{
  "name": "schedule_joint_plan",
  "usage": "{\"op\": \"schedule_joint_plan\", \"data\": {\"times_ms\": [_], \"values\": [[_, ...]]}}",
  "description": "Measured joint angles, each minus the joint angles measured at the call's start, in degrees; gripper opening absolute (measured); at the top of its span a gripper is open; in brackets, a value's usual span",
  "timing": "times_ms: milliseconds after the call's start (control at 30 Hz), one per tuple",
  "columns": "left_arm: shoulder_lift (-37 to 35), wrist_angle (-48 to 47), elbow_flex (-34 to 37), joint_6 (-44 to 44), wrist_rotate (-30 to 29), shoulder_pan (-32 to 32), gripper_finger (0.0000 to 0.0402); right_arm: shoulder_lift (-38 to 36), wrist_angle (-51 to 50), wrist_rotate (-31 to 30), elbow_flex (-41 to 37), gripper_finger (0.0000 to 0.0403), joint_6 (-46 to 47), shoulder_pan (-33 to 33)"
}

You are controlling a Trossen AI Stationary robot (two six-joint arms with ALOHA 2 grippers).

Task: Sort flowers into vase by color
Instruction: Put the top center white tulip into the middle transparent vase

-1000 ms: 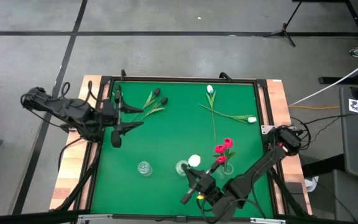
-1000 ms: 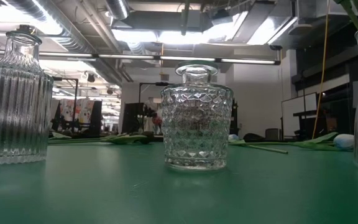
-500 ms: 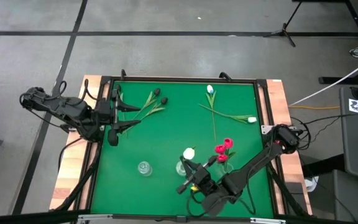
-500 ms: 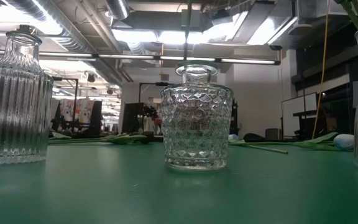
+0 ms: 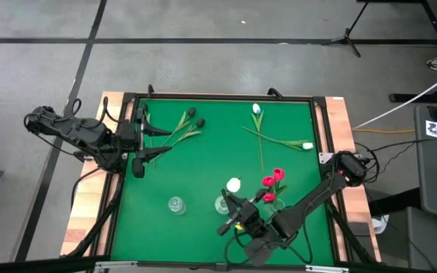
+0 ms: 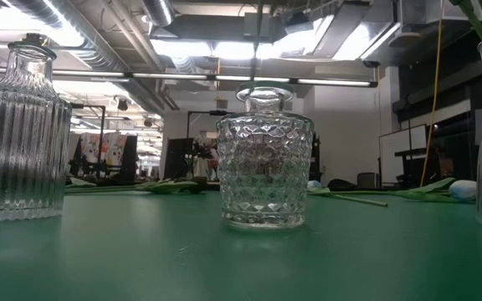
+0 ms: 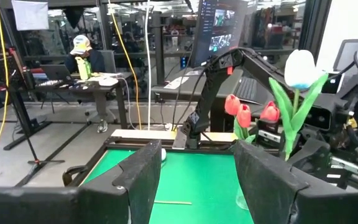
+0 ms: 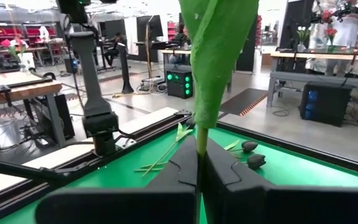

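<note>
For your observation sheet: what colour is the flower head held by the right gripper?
White flower head, clearest in the high view.

Bench [image 5: 203,163]: I'm seeing its green top sitting inside a dark frame with wooden side strips.
Floor [image 5: 218,53]: I'm looking at grey concrete lying all around the bench.
Tripod foot [image 5: 349,36]: it's standing on the floor, well apart from the bench's far right corner.
White cable [image 5: 400,108]: it's running across the floor toward the bench's right side.
Person [image 7: 81,55]: I'm seeing someone in a cap sitting at a desk [image 7: 73,82] in the room beyond.
</note>
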State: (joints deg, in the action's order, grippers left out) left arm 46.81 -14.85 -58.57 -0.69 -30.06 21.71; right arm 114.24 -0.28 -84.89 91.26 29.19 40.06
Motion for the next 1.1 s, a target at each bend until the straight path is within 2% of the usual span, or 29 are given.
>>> {"op": "schedule_joint_plan", "data": {"times_ms": [200,400,533,833,1100], "values": [[0.0,0.0,0.0,-0.1,0.0,0.0,0.02,-0.9,-0.5,-0.8,-0.1,0.0,-1.2,0.6],[0.0,0.0,0.0,0.0,0.0,0.0,0.02,-0.9,-2.9,3.1,-0.1,0.0,0.6,-0.5],[0.0,0.0,0.0,0.0,0.0,0.0,0.02,-0.9,-5.5,3.4,-0.1,0.0,2.1,-0.9],[0.0,-0.1,0.0,0.0,0.0,0.0,0.02,-0.8,-16.2,5.3,-0.1,0.0,15.2,-0.7],[0.0,-1.6,0.0,0.0,0.0,0.0,0.02,-0.8,-22.5,5.9,-0.1,0.0,22.6,-0.7]]}}
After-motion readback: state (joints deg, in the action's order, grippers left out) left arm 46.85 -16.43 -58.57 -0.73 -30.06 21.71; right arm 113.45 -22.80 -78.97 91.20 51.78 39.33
